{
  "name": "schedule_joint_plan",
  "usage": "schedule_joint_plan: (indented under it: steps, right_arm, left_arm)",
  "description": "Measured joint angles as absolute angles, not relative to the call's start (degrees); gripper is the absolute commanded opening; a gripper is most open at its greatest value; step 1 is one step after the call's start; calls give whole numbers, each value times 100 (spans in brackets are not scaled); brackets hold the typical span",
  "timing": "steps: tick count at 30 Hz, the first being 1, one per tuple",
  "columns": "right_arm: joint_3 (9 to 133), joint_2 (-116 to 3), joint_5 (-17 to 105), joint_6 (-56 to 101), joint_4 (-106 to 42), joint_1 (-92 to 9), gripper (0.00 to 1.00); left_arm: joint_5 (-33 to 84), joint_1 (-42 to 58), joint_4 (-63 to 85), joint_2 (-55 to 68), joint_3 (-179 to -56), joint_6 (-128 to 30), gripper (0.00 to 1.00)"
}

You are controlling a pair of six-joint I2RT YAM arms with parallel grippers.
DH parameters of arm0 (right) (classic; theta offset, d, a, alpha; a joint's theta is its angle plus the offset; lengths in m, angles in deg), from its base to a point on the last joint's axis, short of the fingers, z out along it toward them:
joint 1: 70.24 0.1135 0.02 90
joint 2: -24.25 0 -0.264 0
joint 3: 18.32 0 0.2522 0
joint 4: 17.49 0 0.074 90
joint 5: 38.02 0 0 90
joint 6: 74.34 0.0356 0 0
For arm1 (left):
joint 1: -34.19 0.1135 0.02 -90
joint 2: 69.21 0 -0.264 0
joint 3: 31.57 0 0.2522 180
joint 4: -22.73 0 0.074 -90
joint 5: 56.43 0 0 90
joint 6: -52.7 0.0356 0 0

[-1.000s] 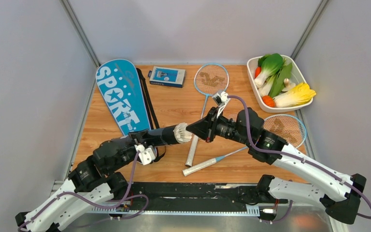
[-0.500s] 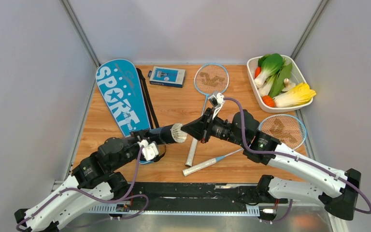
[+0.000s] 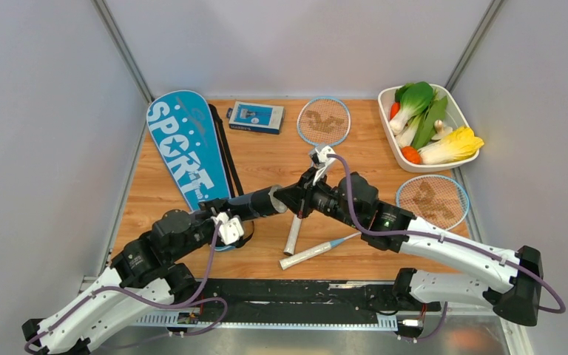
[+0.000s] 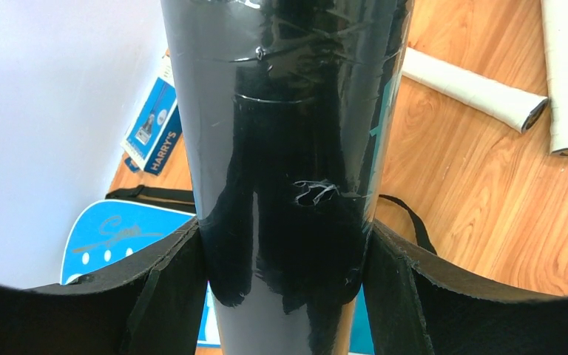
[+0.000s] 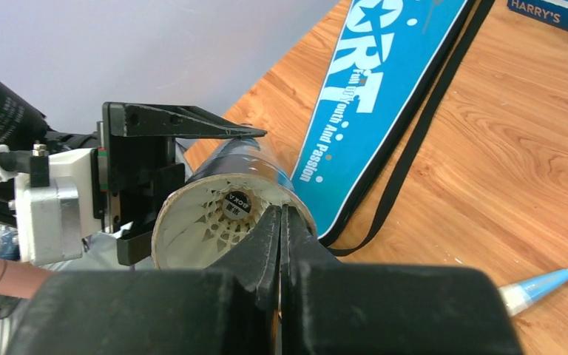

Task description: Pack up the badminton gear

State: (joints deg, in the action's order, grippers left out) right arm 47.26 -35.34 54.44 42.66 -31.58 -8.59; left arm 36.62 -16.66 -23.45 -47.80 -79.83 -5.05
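Note:
My left gripper [image 4: 285,275] is shut on the long black tube [image 4: 288,133], held level above the table with its mouth to the right [image 3: 260,203]. A white feather shuttlecock [image 5: 218,222] sits inside the tube mouth, its skirt facing out. At that mouth my right gripper [image 5: 281,212] is shut, its tips against the lower rim and the feathers. Two blue-framed rackets lie on the table, one head at the back [image 3: 324,120], the other [image 3: 433,200] at the right. Their white handles [image 4: 473,90] lie close together below the tube. The blue "SPORT" racket cover [image 3: 185,148] lies to the left.
A small blue box [image 3: 255,116] lies at the back between the cover and the racket. A white tray [image 3: 387,127] of vegetables stands at the back right corner. The cover's black strap [image 5: 414,140] trails over the wood beside the tube.
The shuttlecock stuck out of the tube mouth a second ago; now it sits inside. My right gripper has moved left up to the mouth, and the tube has hardly shifted.

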Motion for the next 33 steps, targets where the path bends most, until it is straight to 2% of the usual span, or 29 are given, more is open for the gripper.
schedule_joint_plan:
  steps: [15,19,27,33]
  right_arm:
    - [4677,-3735,5988,4120,-3047,-651,0]
    - [4618,-3737,5929,4139,-2863,-656,9]
    - [4605,-3211,6069,4194,-3069,-619,46]
    - [4608,-2435,6316,4177,-3237,-614,51]
  left_arm:
    - [3692,-1666,-2509,-4675,-8042,-540,56]
    - [3708,-1666,-2509,-4665,-8042,-573,56]
    - [3712,-1672,-2247,-4579,-8068,-675,56]
    - [3832,-1672,-2011,-4700,-8068,-767,56]
